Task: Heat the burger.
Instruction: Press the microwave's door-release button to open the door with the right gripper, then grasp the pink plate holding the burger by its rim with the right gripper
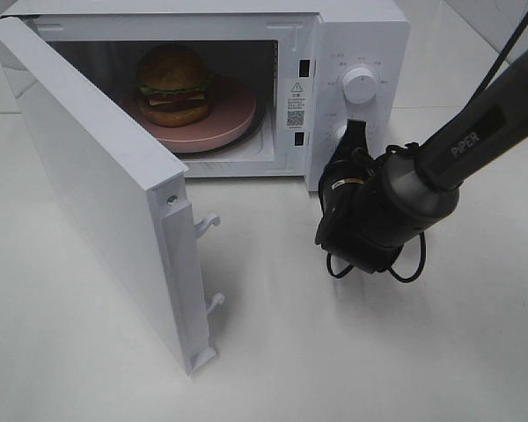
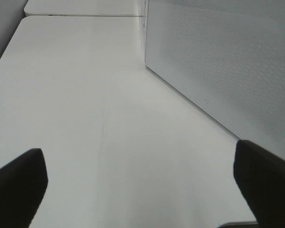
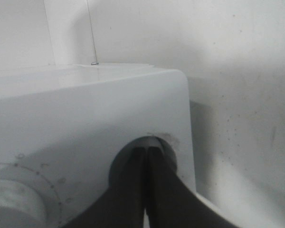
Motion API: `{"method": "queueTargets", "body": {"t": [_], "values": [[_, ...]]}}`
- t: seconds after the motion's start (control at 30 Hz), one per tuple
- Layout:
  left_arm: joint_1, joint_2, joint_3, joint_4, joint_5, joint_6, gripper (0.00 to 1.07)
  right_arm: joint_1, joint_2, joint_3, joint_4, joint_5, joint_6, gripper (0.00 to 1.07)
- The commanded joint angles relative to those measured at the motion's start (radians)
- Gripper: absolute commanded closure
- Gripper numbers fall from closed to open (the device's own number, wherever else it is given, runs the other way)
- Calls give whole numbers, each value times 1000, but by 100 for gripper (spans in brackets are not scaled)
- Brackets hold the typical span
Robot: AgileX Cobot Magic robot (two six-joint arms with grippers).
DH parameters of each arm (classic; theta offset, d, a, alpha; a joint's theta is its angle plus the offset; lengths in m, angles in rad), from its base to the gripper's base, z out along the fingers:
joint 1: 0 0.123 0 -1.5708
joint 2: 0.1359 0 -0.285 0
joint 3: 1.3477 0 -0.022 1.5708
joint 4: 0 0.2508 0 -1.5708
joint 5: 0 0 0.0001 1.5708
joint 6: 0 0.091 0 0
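One burger (image 1: 174,83) is the whole load here. It stands upright on a round pink plate (image 1: 236,119) inside the microwave (image 1: 370,26), towards the left of the cavity.

It looks light and soft, a loose stack of bun, lettuce, tomato, cheese and patty. The layers would probably slide or squash under a firm pinch, and the glossy bun may be slippery. The plate's rim seems the safer place to take hold, stiff and reachable at the front edge. If the burger itself had to be gripped, a gentle hold across the sides of the stack would suit better than pressing down on the crown.

The cavity holds only the plate and burger, as far as the high view shows, and the plate carries nothing else. The door (image 1: 97,185) hangs wide open on the left, so it likely needs closing before any heating can begin.

The right fingers (image 3: 142,159) are pressed together with nothing between them. Their tips are at a round knob low on the control panel, below the upper dial (image 1: 360,85). The control there is a second white dial. The left fingers (image 2: 19,183) are spread wide and hold nothing, over the bare desk (image 2: 95,95) beside a white perforated panel (image 2: 228,57), probably the door's outer face.
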State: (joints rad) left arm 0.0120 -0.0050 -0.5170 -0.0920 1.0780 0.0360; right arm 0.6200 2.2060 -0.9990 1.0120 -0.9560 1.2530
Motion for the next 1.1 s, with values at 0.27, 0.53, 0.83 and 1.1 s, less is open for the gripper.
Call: {"method": "queueTargets", "body": {"t": [0.27,0.53,0.83,1.1], "values": [[1,-17,0,-5,-6,-1,7,-24,-107,55,-127,60,-62,107],[1,-17,0,-5,-6,-1,7,-24,-176,129,-131,204,-162,107],[1,-17,0,-5,-6,-1,7,-27,-282,236,-130,320,-350,107],[1,-17,0,-5,-6,-1,7,-69,-405,285,-190,563,-672,107]]}}
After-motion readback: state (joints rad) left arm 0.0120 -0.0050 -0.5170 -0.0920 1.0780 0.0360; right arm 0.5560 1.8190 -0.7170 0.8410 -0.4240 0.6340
